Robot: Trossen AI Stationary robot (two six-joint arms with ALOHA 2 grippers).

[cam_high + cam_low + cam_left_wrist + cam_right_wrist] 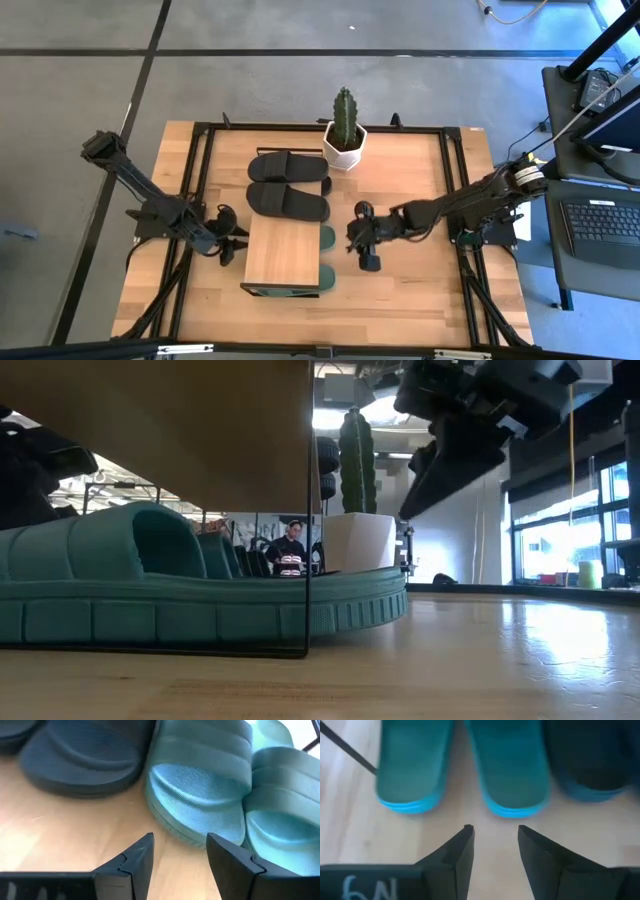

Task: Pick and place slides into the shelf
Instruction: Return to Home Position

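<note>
Left hand point(180, 841): low at shelf's point(285, 250) left end, fingers narrowly parted, holding nothing | Right hand point(495, 830): off shelf's right end, narrow gap, holding nothing | Green slides point(200, 600): side by side under shelf, heels poking out toward right hand | Black slides point(288, 182): paired on top of shelf near potted cactus point(345, 135)

Green slides point(326, 236) mostly hidden under the shelf point(283, 250)
</note>
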